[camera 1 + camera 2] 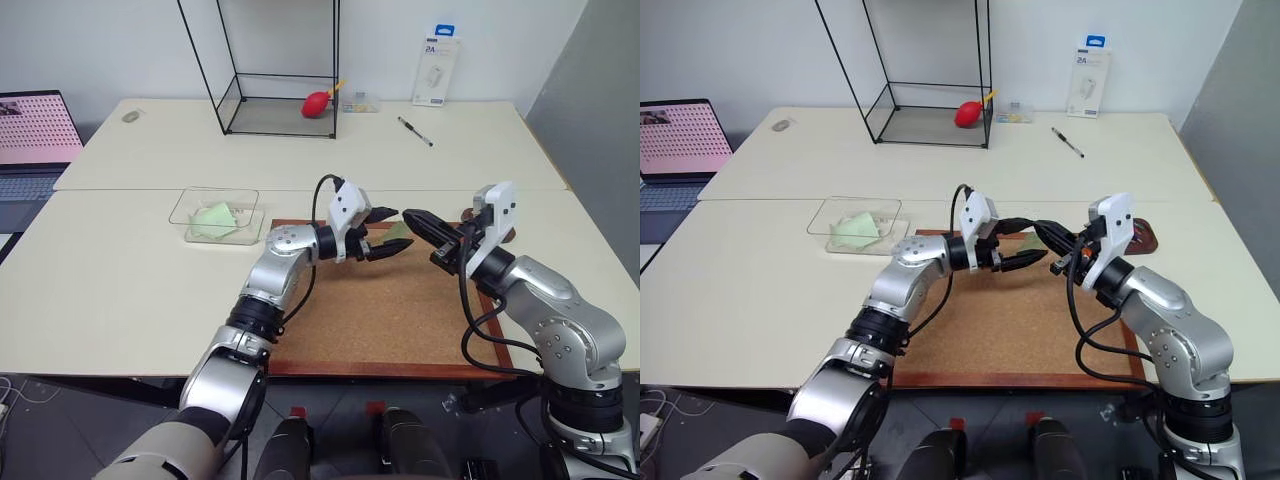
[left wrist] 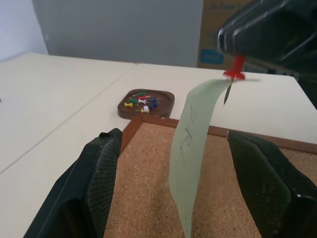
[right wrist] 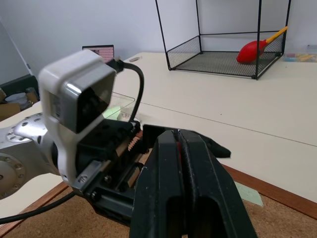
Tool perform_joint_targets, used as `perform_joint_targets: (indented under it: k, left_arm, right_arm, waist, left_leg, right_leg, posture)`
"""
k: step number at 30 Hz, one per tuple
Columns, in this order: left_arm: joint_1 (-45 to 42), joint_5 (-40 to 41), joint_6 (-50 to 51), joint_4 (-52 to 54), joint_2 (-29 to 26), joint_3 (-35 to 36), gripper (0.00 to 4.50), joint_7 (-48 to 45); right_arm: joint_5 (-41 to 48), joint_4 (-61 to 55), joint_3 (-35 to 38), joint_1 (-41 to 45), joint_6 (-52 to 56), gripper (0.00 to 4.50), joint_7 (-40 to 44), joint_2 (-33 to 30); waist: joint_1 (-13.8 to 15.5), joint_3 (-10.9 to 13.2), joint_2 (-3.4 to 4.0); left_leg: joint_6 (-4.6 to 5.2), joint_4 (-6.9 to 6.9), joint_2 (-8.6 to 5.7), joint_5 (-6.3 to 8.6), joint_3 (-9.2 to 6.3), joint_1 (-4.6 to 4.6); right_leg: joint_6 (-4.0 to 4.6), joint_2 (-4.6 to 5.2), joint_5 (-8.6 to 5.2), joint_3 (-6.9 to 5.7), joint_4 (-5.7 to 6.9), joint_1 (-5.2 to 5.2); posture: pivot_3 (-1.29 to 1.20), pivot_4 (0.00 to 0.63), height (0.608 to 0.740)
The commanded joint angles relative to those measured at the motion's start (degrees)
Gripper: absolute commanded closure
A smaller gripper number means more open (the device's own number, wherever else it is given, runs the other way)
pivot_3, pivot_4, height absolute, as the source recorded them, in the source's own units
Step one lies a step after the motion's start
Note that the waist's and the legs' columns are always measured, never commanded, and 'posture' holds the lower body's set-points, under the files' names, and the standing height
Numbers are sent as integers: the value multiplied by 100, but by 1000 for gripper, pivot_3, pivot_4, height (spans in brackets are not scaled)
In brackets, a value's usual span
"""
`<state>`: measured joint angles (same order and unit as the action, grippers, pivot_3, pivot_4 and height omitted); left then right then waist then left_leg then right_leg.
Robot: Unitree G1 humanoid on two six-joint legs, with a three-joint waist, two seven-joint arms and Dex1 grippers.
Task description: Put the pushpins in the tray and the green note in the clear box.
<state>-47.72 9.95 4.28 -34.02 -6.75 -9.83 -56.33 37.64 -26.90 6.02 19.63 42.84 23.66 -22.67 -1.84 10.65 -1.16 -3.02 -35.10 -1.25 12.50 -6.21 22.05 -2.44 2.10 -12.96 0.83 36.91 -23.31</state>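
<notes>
Right claw point(image 2: 237, 47) clenches a red pushpin point(image 2: 235, 71) skewering the green note point(image 2: 190, 148); left claw point(image 1: 388, 232) released.

We can read "2A" printed near the top of the white retail package point(image 1: 1084, 82) that leans against the wall at the far edge of the table; the smaller print below it is too fine for us to make out. On the cardboard box point(image 2: 214, 44) in the left wrist view we see blue lettering and a blue label, cut off and too blurred to read. The green note point(image 2: 190, 148) bears faint pen marks we cannot decipher.
</notes>
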Motion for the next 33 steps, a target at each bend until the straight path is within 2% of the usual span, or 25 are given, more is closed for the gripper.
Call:
perform_joint_targets:
  k: [1, 3, 6, 21, 33]
  left_arm:
    - [-339, -179, -315, -421, 63, -109, 933, -152]
    - [-448, -208, -433, -644, 99, -80, 933, -171]
    - [-576, -165, -516, -906, 165, 13, 1384, -181]
    - [-656, 35, -336, -1071, 288, 268, 4439, -470]
    - [-233, 151, -203, -731, 309, 378, 4491, -568]
  right_arm:
    - [13, -191, 29, 118, -145, 4500, 19, -24]
    - [6, -190, 20, 114, -157, 4500, 21, -25]
    - [-1, -200, 12, 110, -165, 4500, 21, -25]
    - [-32, -222, -46, 73, -200, 4500, 24, -24]
    - [70, -223, 103, 64, -148, 4500, -130, 62]
  waist:
    - [2, 0, 0]
    - [4, 0, 0]
    - [3, 0, 0]
    - [1, 0, -1]
    - [0, 0, 0]
  left_leg:
    - [0, 0, 0, 0, 0, 0]
    - [0, 0, 0, 0, -1, 1]
    - [0, 0, 0, 0, -1, 2]
    - [0, 0, 0, 0, -2, 5]
    - [0, 0, 1, 0, -2, 3]
  right_leg:
    - [0, 0, 0, 1, 0, 0]
    - [0, 0, 0, -1, 0, 0]
    - [0, 0, 0, -1, -1, -1]
    - [0, 0, 0, -2, -1, -3]
    - [0, 0, 0, -1, 0, -3]
  posture:
    - [0, 150, 740]
    - [0, 150, 740]
    - [0, 150, 740]
    - [0, 150, 740]
    - [0, 150, 740]
